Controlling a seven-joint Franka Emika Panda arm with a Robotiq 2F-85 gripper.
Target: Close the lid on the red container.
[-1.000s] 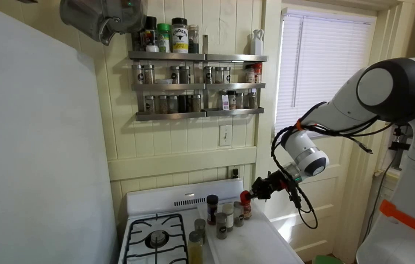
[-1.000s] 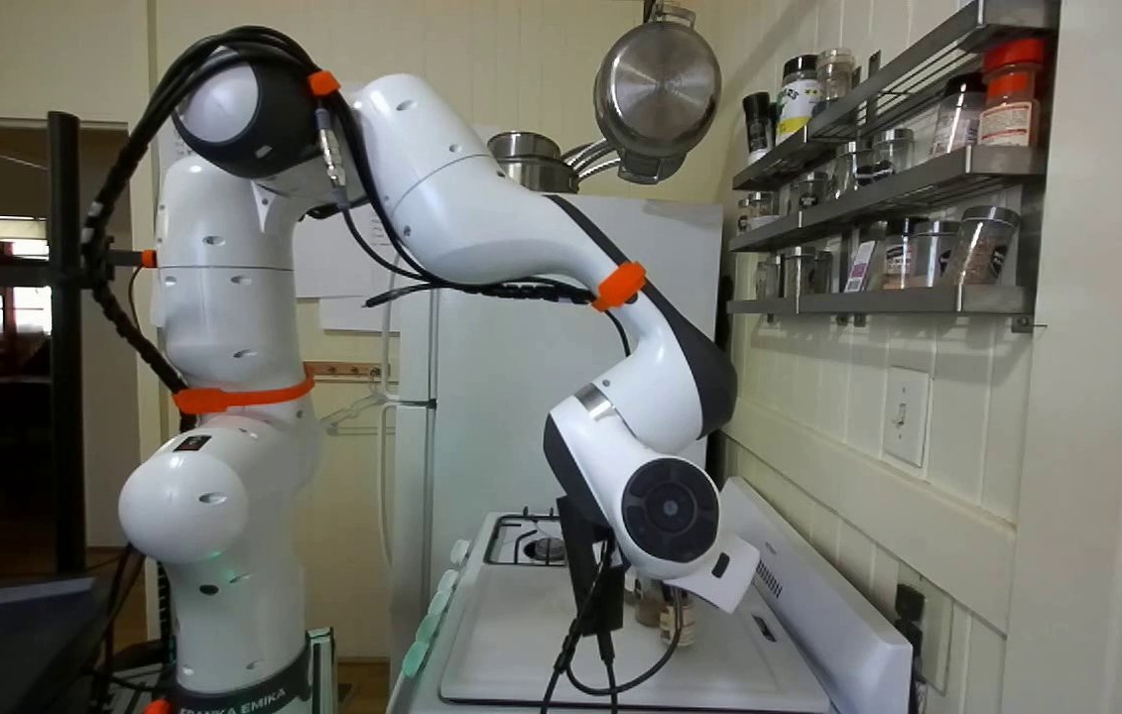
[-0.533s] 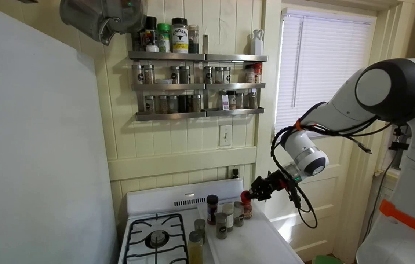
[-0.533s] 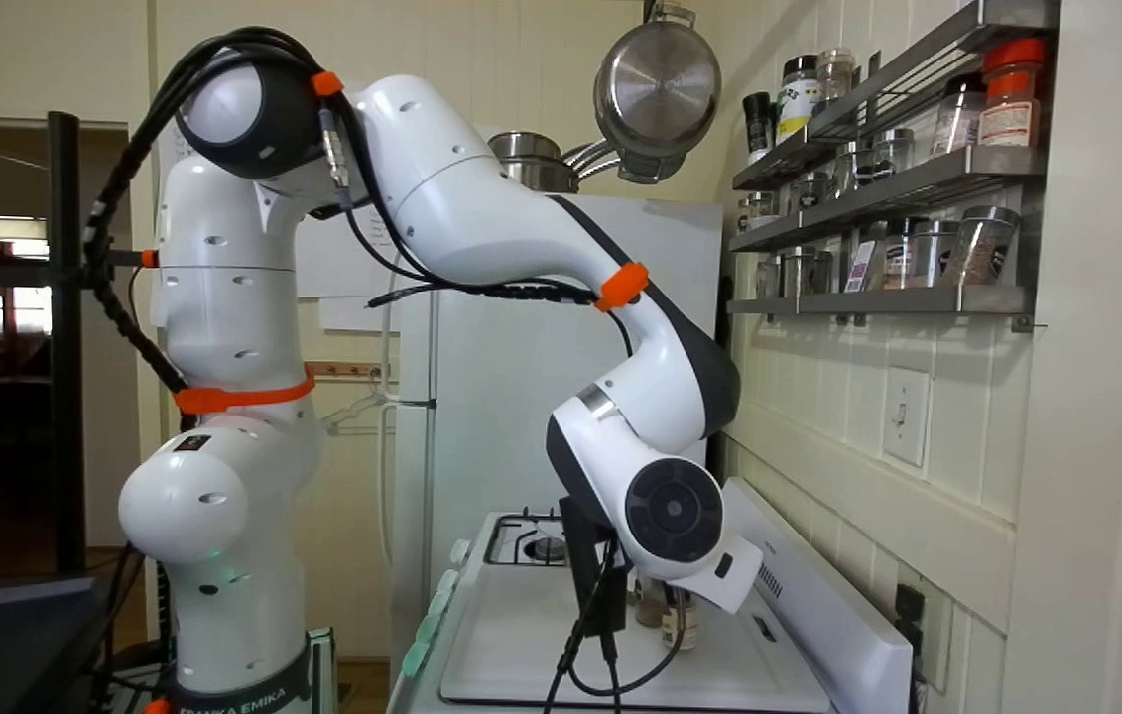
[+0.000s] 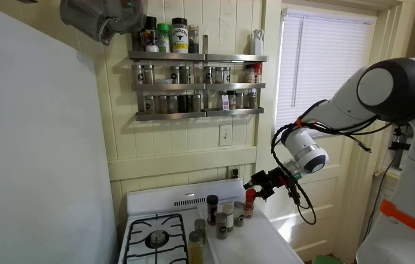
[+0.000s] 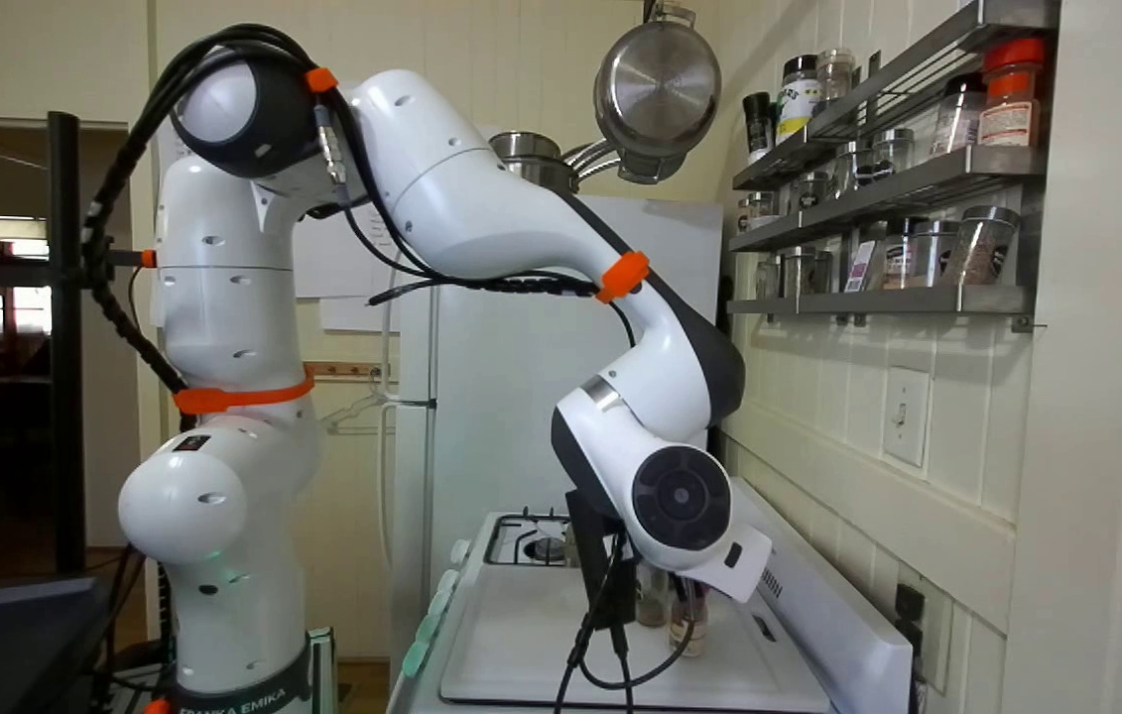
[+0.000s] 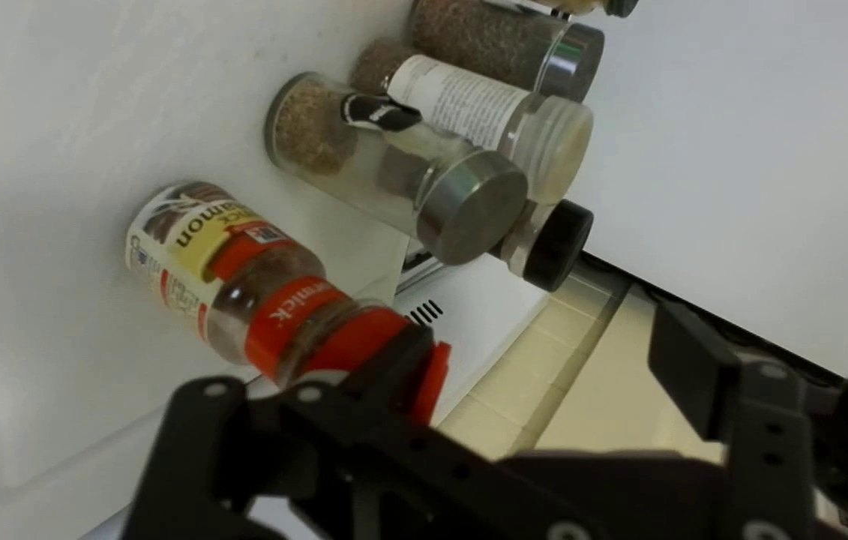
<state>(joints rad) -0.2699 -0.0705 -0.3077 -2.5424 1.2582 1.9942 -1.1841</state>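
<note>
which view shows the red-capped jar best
The wrist view: the red-capped jar is close up, its label partly readable, though the end effector hides some of the cap. In an exterior view it is small but nearly whole; in an exterior view the arm hides all but its lower part.

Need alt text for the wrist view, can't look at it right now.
Open gripper at the red container, one finger overlapping its red cap; contact is unclear. The other finger stands clear on the right. Spice bottles with silvery, pale and black lids stand nearby on the white stovetop.
</note>
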